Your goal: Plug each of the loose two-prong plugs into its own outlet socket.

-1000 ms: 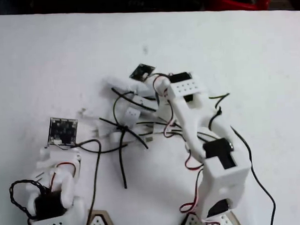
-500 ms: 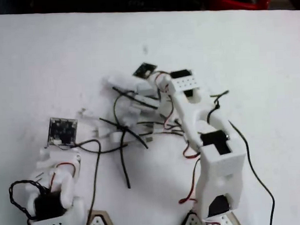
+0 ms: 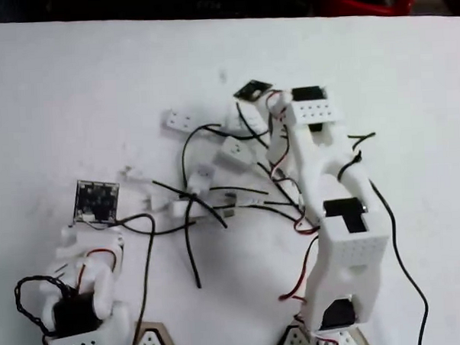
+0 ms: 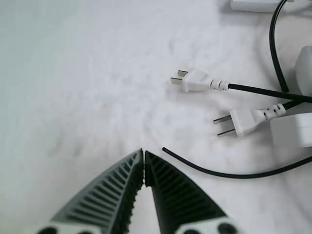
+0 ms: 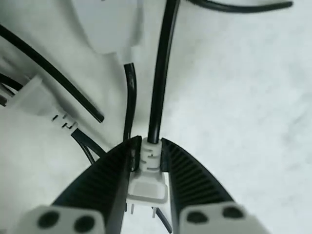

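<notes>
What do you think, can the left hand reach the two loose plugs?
Probably yes: the left hand is shut and empty, with bare table up to both plugs; only a thin black cord lies between.

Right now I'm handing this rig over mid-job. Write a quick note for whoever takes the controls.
Left hand: shut, empty, low over the table.
Right hand: shut on a white plug near its cord end, prongs pointing back toward the wrist.
Things: two loose plugs lie ahead of the left hand; white socket blocks sit among the cords mid-table.
Done: no plug looks seated.
Left: seat the held plug, then the two loose ones, each in its own socket.
</notes>
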Available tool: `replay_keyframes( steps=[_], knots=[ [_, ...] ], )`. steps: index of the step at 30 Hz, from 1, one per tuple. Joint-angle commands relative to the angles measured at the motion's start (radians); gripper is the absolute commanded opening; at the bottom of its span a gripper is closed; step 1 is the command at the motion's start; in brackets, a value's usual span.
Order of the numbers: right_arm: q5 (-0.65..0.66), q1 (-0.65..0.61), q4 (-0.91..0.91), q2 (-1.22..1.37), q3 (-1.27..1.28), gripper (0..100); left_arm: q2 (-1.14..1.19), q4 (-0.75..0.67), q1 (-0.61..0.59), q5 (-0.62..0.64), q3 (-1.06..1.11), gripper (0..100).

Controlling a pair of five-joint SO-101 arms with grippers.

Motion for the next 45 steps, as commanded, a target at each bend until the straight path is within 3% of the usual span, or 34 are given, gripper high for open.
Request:
replay_keyframes(
  steps=[1, 12, 18, 26, 35, 45],
  knots=[
    [-0.002, 0.044, 0.030, -0.024, -0.049, 1.8, -0.012, -0.025, -0.001, -0.008, -0.008, 3],
    [-0.087, 0.097, -0.074, 0.008, 0.005, 2.4, -0.012, -0.026, -0.001, -0.008, -0.008, 3],
    [-0.084, 0.085, -0.033, -0.021, 0.008, 17.3, -0.012, -0.026, -0.001, -0.008, -0.008, 3],
    [-0.078, 0.058, 0.045, -0.205, 0.084, 16.3, -0.012, -0.026, -0.001, -0.008, -0.008, 3],
    [-0.046, 0.067, -0.151, -0.237, 0.321, 12.6, -0.012, -0.026, -0.001, -0.008, -0.006, 3],
    [-0.028, 0.110, -0.174, -0.211, 0.322, 12.7, -0.012, -0.040, -0.002, -0.009, 0.008, 3]
  ],
)
